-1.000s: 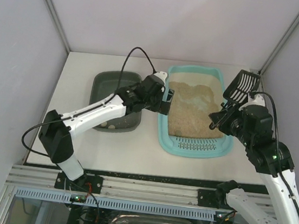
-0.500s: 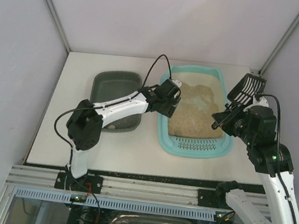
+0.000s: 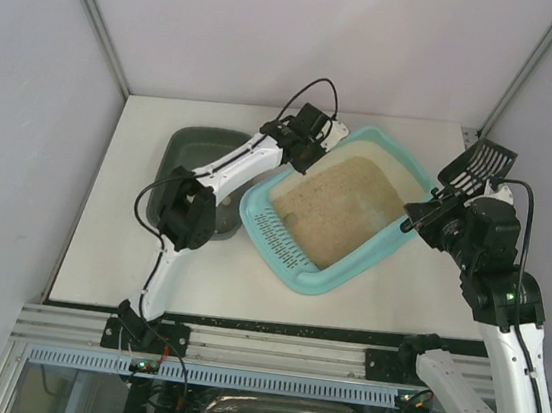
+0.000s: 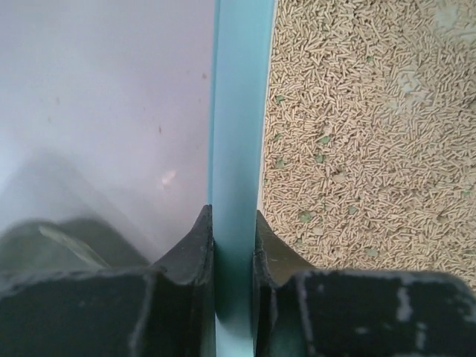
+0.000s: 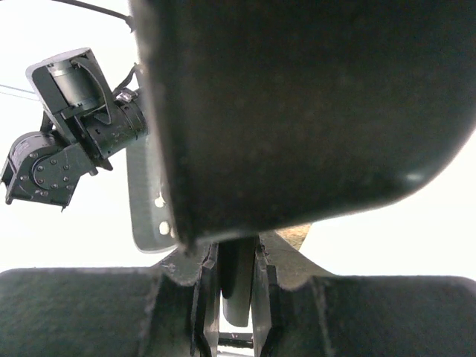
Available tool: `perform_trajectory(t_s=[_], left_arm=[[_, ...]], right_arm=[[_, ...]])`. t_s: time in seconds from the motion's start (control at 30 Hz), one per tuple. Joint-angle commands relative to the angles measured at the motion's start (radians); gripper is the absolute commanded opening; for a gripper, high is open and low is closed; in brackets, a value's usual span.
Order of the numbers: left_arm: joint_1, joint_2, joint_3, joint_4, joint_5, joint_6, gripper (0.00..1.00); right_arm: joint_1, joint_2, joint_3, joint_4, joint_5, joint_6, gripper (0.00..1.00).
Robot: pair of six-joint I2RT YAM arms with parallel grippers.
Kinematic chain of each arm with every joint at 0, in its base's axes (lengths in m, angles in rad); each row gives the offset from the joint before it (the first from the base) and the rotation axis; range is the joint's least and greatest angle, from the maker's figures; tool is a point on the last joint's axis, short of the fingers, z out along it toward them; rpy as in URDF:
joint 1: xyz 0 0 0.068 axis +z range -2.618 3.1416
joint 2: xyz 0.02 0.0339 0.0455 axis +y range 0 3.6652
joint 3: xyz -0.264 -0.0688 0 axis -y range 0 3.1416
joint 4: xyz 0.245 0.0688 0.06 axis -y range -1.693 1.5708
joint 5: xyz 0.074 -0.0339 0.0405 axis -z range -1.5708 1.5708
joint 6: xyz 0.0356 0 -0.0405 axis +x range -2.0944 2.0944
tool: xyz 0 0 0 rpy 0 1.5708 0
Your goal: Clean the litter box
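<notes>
Litter box (image 4: 236, 134) rim in left hand (image 4: 232, 223)

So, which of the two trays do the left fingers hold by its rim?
The turquoise litter box, the one with tan litter and a slotted grille; its rim sits between the left fingers. The dark grey-green tray is not held.

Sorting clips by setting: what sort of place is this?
Probably a lab test cell: a white table walled by plain panels, two robot arms bolted to an aluminium rail, a litter box and grey tray staged.
</notes>
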Motion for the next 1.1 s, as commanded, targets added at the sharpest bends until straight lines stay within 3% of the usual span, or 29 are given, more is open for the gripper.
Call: perform_trajectory(t_s=[0.0, 0.2, 0.5, 0.63, 0.83, 1.07], left_arm=[[-0.021, 0.062, 0.212, -0.058, 0.198, 0.309, 0.00], [-0.064, 0.107, 0.271, 0.018, 0.351, 0.460, 0.00], [-0.135, 0.087, 0.174, 0.110, 0.739, 0.784, 0.00], [-0.136, 0.132, 0.215, 0.179, 0.814, 0.804, 0.00], [-0.150, 0.201, 0.272, 0.435, 0.758, 0.658, 0.00], [-0.130, 0.296, 0.341, 0.693, 0.602, 0.623, 0.02]], right_arm=[[-0.048, 0.006, 0.007, 0.017, -0.036, -0.010, 0.00], [-0.093, 0.007, 0.007, -0.019, -0.055, -0.054, 0.00], [-0.129, 0.003, 0.007, -0.067, -0.075, -0.073, 0.00], [-0.135, -0.014, 0.007, -0.112, -0.064, -0.070, 0.00], [-0.141, -0.035, 0.000, -0.160, -0.110, -0.092, 0.00], [-0.144, -0.013, -0.072, -0.131, -0.377, -0.097, 0.00]])
